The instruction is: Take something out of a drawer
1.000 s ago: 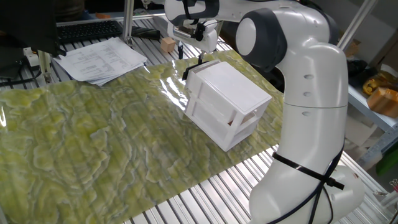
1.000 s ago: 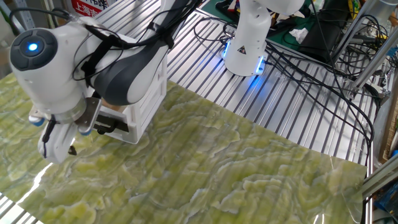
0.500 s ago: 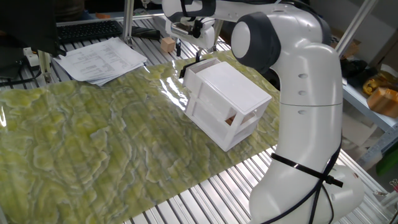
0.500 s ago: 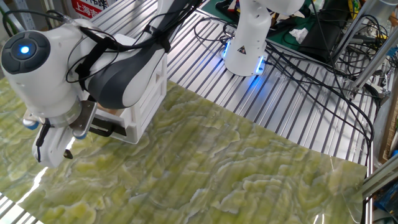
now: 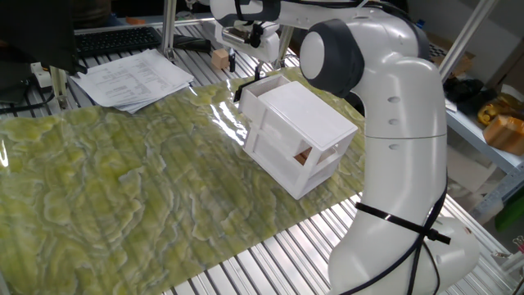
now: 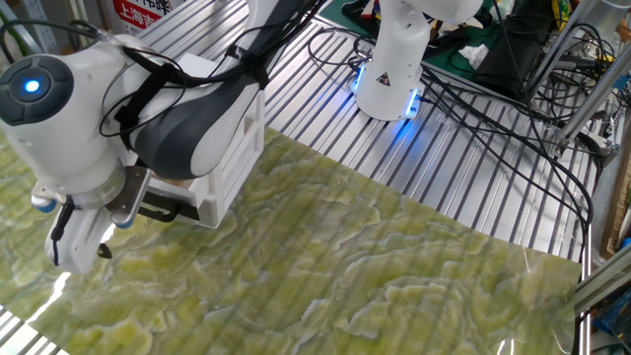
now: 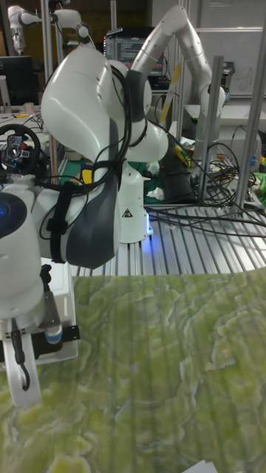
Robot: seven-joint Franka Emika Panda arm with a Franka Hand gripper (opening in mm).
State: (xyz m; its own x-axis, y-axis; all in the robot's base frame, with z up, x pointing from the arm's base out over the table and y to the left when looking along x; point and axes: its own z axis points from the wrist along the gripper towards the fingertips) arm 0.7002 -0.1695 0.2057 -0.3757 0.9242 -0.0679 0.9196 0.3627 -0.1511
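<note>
The white two-drawer cabinet (image 5: 304, 115) sits tilted on the green mat, its front facing the back left. Its upper drawer (image 5: 255, 88) sticks out a little, with a dark handle (image 6: 163, 209) on its front. My gripper (image 5: 247, 67) hangs right at that front, fingers apart, one dark fingertip (image 5: 261, 74) by the drawer's edge. In the other fixed view my gripper (image 6: 84, 247) is left of the handle. A small tan piece (image 5: 303, 155), probably the something, shows through the cabinet's side gap and under my arm (image 6: 177, 177). The tall view shows my gripper (image 7: 22, 380) at the lower left.
A loose tan block (image 5: 219, 57) lies on the slatted table behind the cabinet. Papers (image 5: 135, 78) and a keyboard (image 5: 119, 39) are at the back left. My own white arm (image 5: 393, 123) stands right of the cabinet. Cables (image 6: 473, 89) cover the slats.
My gripper has drawn back from the cabinet toward the back left, and the upper drawer with its dark handle has slid out with it. More of the tan piece shows through the side gap.
</note>
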